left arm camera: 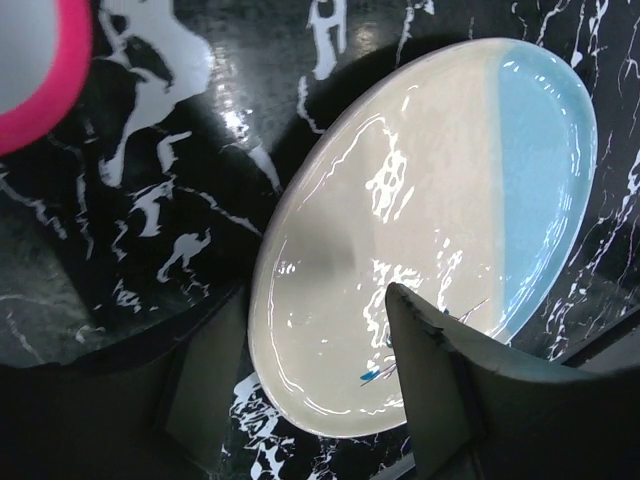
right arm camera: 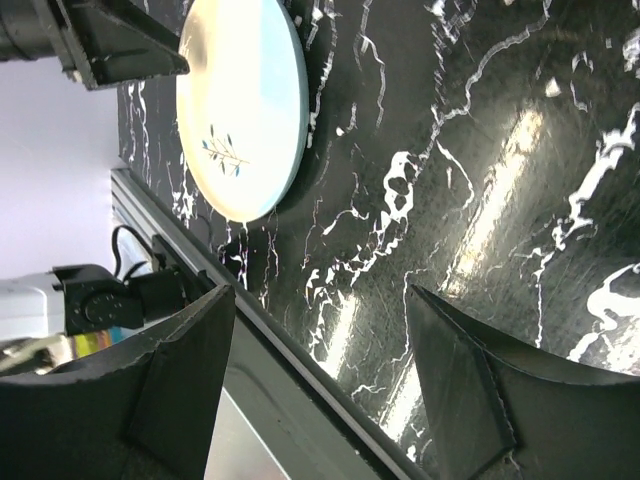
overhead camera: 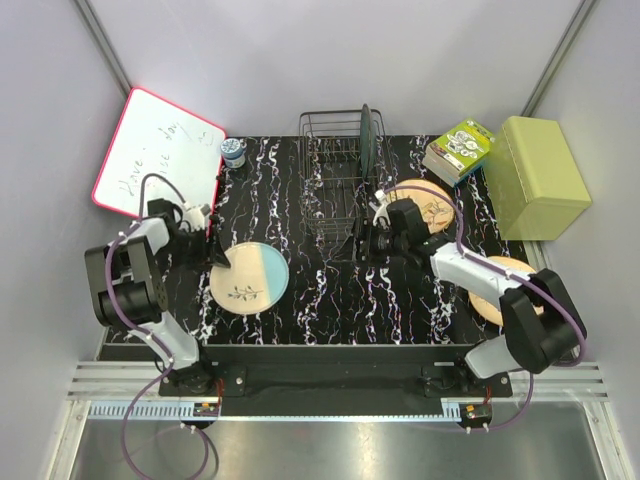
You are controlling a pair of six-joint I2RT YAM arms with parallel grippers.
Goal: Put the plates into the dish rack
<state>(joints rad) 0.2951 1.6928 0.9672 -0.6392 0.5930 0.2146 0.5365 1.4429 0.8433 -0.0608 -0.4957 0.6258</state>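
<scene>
The half beige, half blue plate (left arm camera: pixel 420 230) lies flat on the black marble table (left arm camera: pixel 150 200). Its rim sits between the fingers of the left gripper (left arm camera: pixel 310 400), whose jaws are partly open and do not look tight on it yet.

The plate is hard, shiny and slippery (it would break if dropped), so the rim needs a deep, firm grab.

The dish rack (overhead camera: pixel 338 190) is well past the plate from this gripper. The right gripper (overhead camera: pixel 365 240), open wide and empty, hangs just beside the rack and may be in the way. A pink-edged whiteboard (overhead camera: pixel 155 165) is close behind the left gripper.
</scene>
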